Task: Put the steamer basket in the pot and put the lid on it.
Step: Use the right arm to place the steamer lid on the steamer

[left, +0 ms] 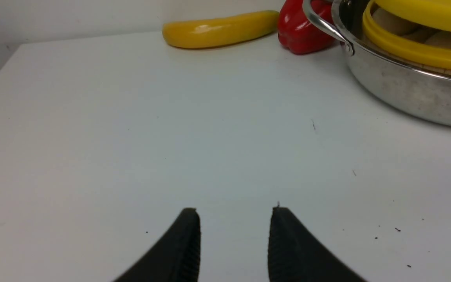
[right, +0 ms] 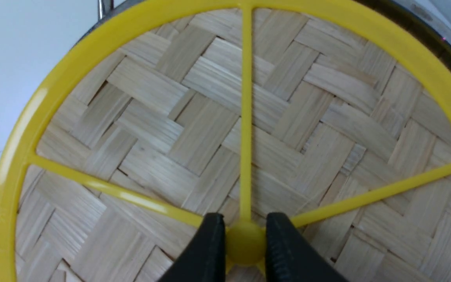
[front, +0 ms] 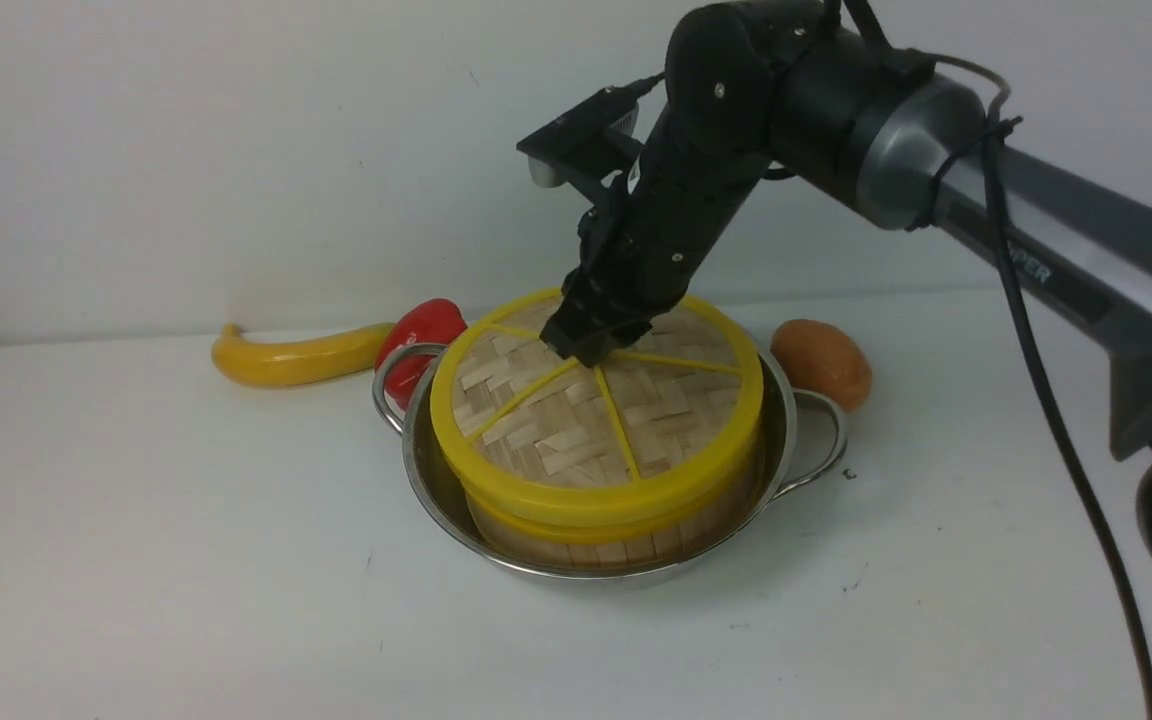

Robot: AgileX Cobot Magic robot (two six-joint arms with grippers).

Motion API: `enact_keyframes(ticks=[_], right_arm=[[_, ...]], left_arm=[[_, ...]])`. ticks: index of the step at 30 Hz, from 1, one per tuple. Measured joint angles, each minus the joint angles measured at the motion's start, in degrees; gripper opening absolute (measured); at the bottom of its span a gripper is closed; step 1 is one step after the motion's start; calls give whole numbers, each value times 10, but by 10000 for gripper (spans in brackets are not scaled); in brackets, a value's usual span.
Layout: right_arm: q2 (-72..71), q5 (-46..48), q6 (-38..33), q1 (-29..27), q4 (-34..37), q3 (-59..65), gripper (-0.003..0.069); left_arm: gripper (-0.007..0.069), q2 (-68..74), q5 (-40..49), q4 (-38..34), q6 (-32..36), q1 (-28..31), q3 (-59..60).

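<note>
The shiny steel pot (front: 436,480) stands mid-table with the bamboo steamer basket (front: 626,545) inside it. On top of the basket lies the woven lid (front: 576,430) with its yellow rim and spokes. My right gripper (front: 596,345) reaches down onto the lid's centre, and in the right wrist view its two black fingers pinch the small yellow knob (right: 245,243) from both sides. In the left wrist view the lid (left: 425,15) stands a little above the basket's yellow rim (left: 413,51) on this side. My left gripper (left: 235,219) hovers open over bare table, left of the pot (left: 405,90), holding nothing.
A yellow squash (front: 296,358) and a red bell pepper (front: 426,325) lie behind the pot's left handle (front: 391,375). A brown egg-shaped item (front: 821,362) sits behind the right handle (front: 821,440). A white wall rises at the table's far edge.
</note>
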Motion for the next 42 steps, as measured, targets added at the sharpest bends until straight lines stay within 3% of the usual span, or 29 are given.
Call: enact_keyframes(ticks=[42], right_arm=[[32, -2, -38, 0, -10, -20, 114]], left_arm=[[239, 0, -1, 0, 0, 0, 0]])
